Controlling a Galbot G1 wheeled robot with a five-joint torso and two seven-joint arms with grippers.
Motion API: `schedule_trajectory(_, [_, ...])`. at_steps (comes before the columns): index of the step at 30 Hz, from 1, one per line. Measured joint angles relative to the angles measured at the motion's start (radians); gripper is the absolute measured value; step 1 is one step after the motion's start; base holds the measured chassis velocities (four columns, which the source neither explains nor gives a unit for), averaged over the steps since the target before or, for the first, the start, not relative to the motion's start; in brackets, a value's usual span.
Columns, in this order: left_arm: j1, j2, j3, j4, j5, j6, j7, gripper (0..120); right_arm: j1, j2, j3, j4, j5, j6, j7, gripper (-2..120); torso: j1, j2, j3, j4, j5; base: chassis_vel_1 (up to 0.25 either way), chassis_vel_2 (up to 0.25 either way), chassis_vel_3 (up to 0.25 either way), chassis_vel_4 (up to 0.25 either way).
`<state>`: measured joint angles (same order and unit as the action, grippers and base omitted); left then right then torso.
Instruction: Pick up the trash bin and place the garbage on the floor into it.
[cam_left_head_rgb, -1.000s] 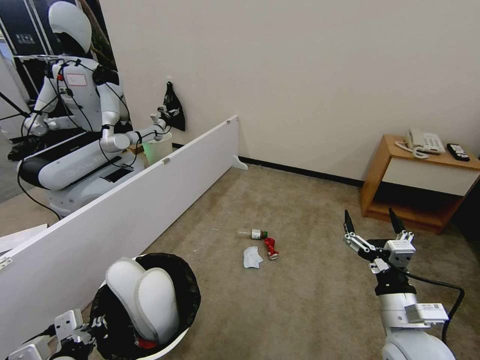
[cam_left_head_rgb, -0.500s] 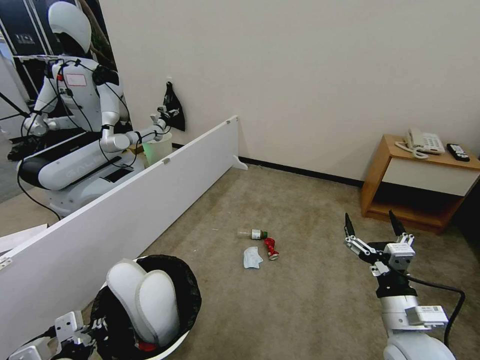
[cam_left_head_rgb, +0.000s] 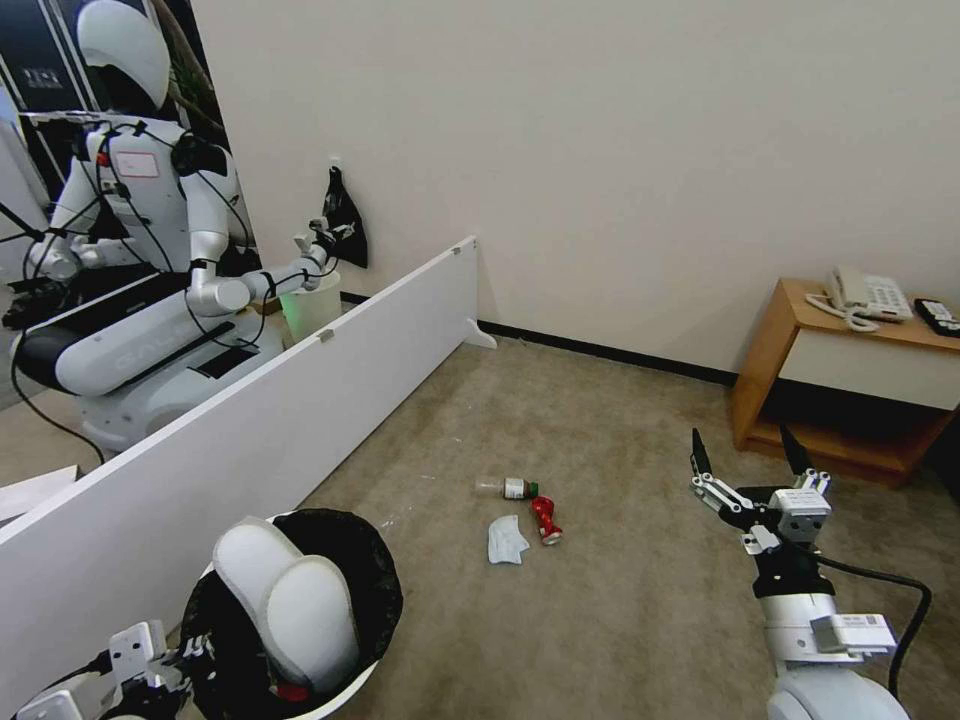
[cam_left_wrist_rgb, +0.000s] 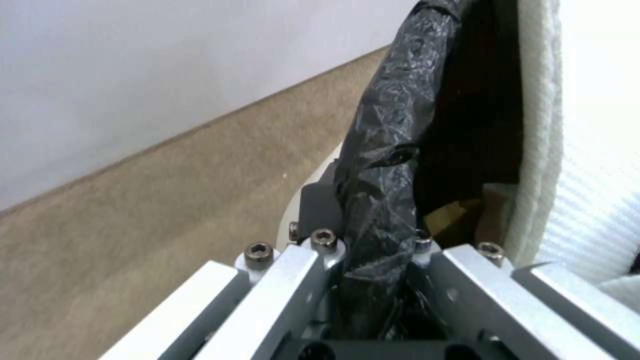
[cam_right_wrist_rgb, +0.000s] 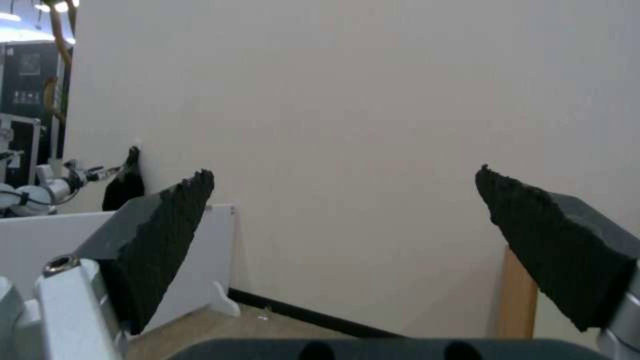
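Floor (cam_left_head_rgb: 620, 600): beige carpet.
Trash bin (cam_left_head_rgb: 375, 560): lower left, beside the white partition (cam_left_head_rgb: 250, 440); two slippers (cam_left_head_rgb: 285, 595) upright inside.
Left gripper (cam_left_wrist_rgb: 373, 240): low, clamped on the bin's black-lined rim.
Right gripper (cam_left_head_rgb: 745, 462): raised above carpet, fingers pointing up, spread wide, empty.
Garbage: bottle (cam_left_head_rgb: 508, 487), red can (cam_left_head_rgb: 545, 518), mask (cam_left_head_rgb: 505, 540) lying close together mid-floor.

A long white partition board (cam_left_head_rgb: 300, 400) stands along the left. Behind it, another white robot (cam_left_head_rgb: 140, 270). A wooden nightstand (cam_left_head_rgb: 850, 380) carries a white telephone (cam_left_head_rgb: 868, 295).
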<state>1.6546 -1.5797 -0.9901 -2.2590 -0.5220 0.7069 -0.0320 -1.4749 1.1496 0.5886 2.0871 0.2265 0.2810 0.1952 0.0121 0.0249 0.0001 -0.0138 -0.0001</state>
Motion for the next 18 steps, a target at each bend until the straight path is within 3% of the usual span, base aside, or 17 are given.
schedule_trajectory(18, [-0.005,-0.006,0.002,0.009,0.002,0.0,0.001,2,0.002,-0.001,-0.002,-0.015,-0.008,0.012,-0.002,100,0.0,0.0,0.0,0.0001,0.0,-0.131,0.132,0.127,-0.131])
